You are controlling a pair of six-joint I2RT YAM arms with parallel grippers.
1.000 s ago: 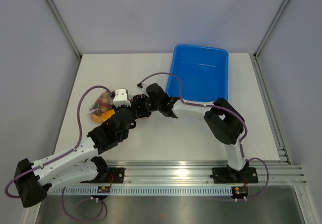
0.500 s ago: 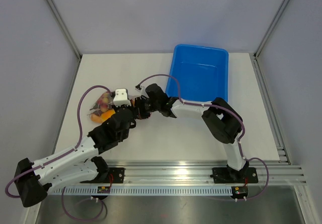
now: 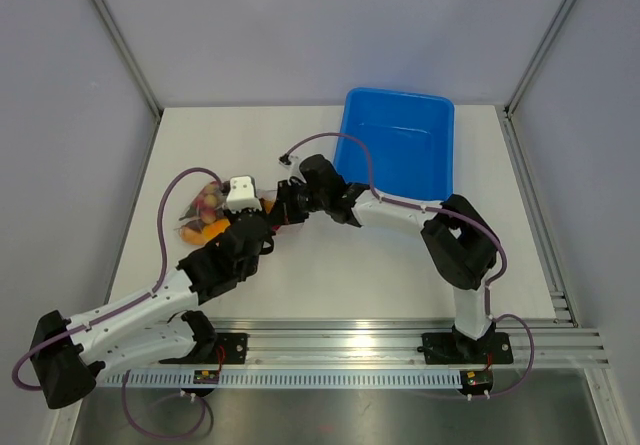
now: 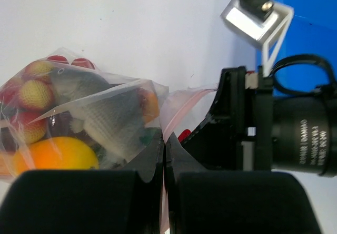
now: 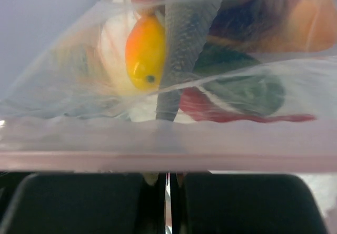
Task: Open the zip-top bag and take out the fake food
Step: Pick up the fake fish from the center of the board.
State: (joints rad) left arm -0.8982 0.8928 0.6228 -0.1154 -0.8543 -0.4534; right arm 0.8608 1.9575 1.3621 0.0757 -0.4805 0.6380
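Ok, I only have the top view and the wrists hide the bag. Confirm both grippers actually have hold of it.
Observer: In the left wrist view the left gripper is shut on clear film of the zip-top bag, beside the grey fish.
Operator: Now the right one.
Observer: Its own camera shows the right gripper shut on the pink zipper strip, which runs straight across above its fingers.
Operator: Say whether it's open.
Observer: Cannot tell; the strip shows no gap there, and the orange piece lies behind the film.

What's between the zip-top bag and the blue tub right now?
In the top view, only the right gripper, shut on the zip-top bag, and its arm.
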